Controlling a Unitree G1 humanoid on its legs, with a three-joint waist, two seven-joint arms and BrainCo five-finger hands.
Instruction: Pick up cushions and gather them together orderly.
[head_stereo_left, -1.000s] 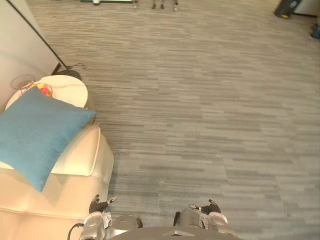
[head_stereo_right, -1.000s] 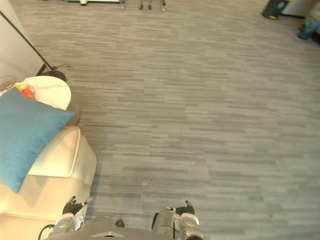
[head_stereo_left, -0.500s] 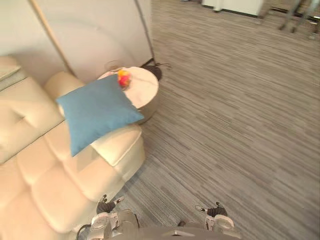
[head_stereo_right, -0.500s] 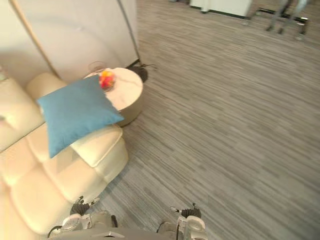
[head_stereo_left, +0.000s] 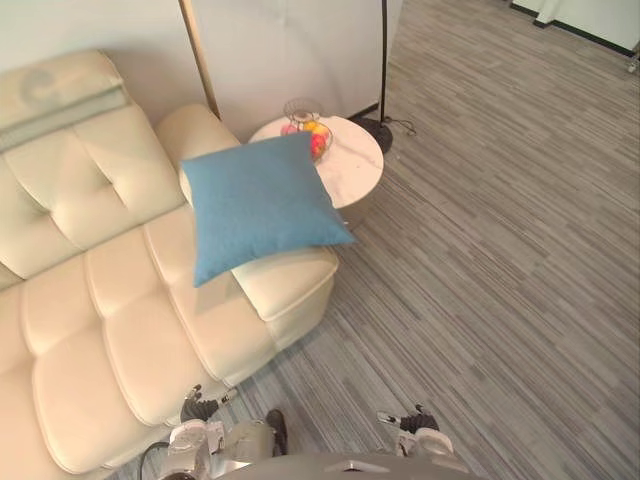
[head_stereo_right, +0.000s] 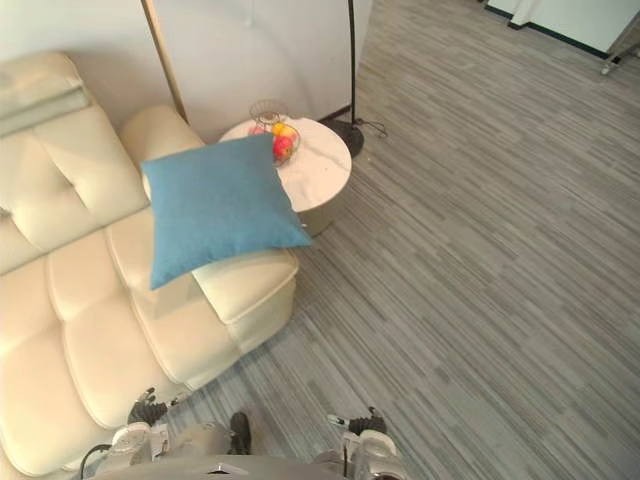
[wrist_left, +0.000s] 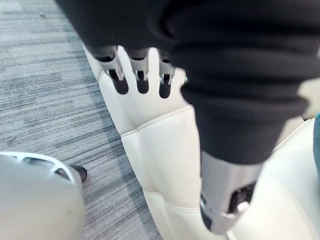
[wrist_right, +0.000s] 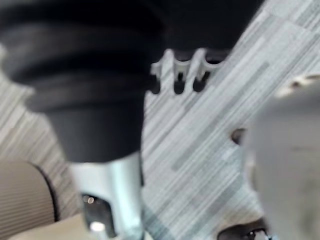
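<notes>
Left eye view now takes in the cream sofa (head_stereo_left: 110, 330), where a second ago it showed mostly grey carpet (head_stereo_left: 500, 280). The whole picture has swung, so the head has turned toward the sofa and nothing in the scene has itself moved. The blue cushion (head_stereo_left: 262, 205) stands tilted on the sofa's end section, its upper corner overlapping the round tabletop (head_stereo_left: 355, 168) that carries a fruit bowl (head_stereo_left: 310, 133). The left robot hand (head_stereo_left: 197, 409) hangs low by the sofa's front edge and the right robot hand (head_stereo_left: 415, 424) hangs over the carpet; both have relaxed fingers and hold nothing. The cushion is well apart from either hand, so the task appears barely begun: the turn brings the cushion into sight, and an approach likely comes next.
</notes>
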